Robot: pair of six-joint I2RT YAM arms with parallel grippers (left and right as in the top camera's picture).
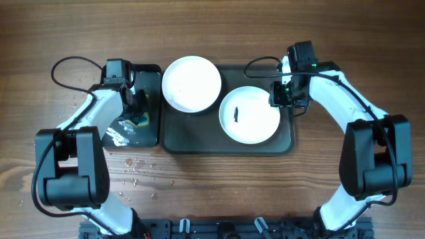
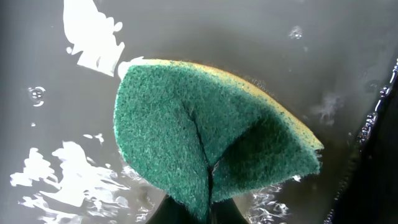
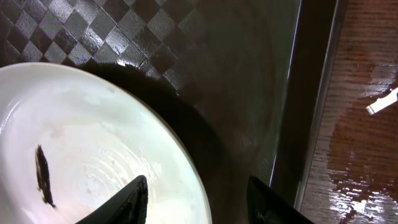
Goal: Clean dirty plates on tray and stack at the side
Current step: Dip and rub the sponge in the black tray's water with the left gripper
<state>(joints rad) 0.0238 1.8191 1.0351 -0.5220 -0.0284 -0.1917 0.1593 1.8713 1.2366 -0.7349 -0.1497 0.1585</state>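
The dirty plate (image 1: pixel 251 126), white with a dark smear (image 3: pixel 42 177) near its middle, lay directly under my right gripper (image 3: pixel 196 180), on the near side of the grey-green tray (image 1: pixel 229 141). That gripper was unclenched and held nothing: one finger hung over the plate's inner surface and the other past its rim, above the tray's checkered floor, so the rim ran between them without touching either. Beyond the smeared plate from that gripper, toward my other arm, a second white plate (image 1: pixel 192 83) with no mark I could see sat lapping over the tray's rim. My left gripper (image 1: pixel 137 106) was clenched on a green scouring sponge (image 2: pixel 199 124) with a yellow back, folded in the pinch. Right beneath the sponge was the wet floor of a smaller black tray (image 1: pixel 147 74). Under both trays was the wooden table (image 1: pixel 219 192), with water droplets (image 1: pixel 136 169) on it on my left gripper's near side.
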